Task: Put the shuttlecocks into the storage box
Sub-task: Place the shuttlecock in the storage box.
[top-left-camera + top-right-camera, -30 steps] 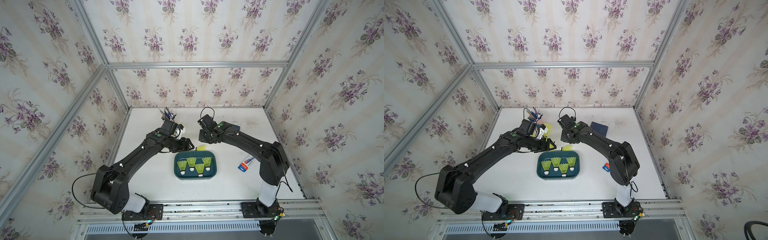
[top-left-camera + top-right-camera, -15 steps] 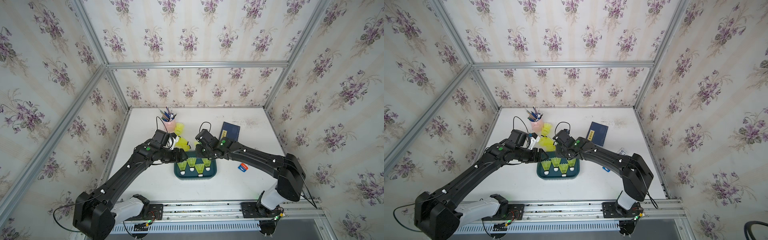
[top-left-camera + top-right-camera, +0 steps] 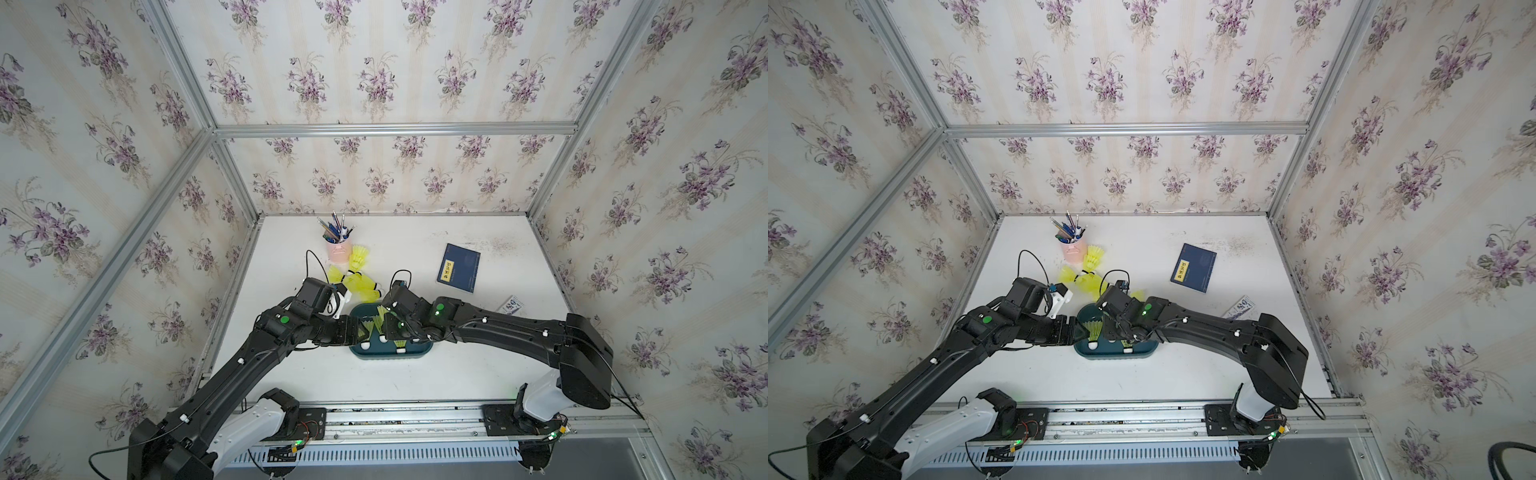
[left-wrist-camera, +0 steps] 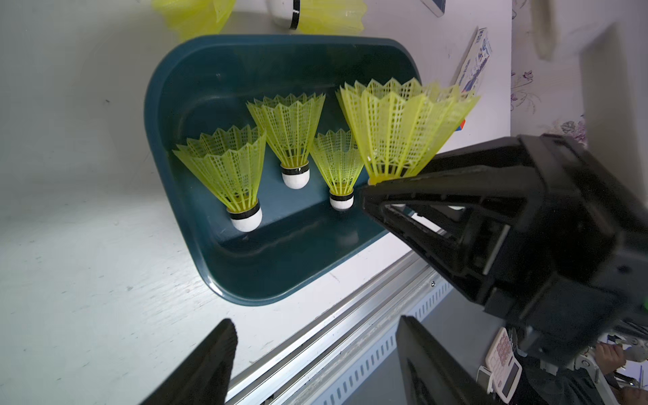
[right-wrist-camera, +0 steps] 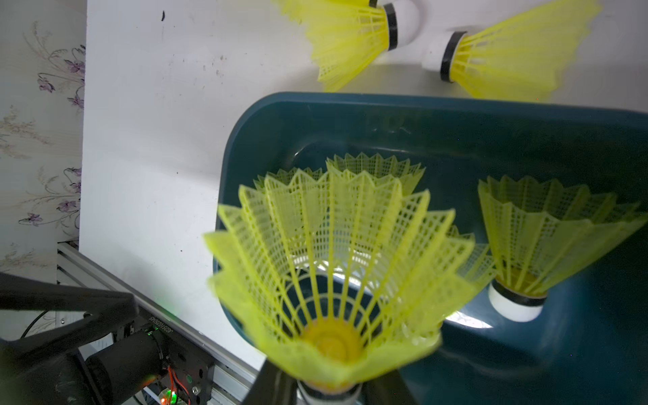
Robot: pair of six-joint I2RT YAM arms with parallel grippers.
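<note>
Right claw (image 4: 366,198) pinching shuttlecock (image 4: 396,129) over storage box (image 4: 224,70) — left claw (image 4: 315,321) agape.

Cream walls (image 3: 374,62) with purple flower sprigs stand on three sides, framed by silver bars (image 3: 395,129). The scuffed white bench (image 3: 415,374) has a metal rail (image 3: 415,419) along its front.

left arm (image 3: 249,365) stretched forward and bent inward, right arm (image 3: 507,332) the same from the other side, wrists close together and facing each other. left gripper (image 4: 315,329) jaws wide apart, holding nothing. right gripper (image 5: 326,392) clamped on base of a shuttlecock (image 5: 333,280).
</note>
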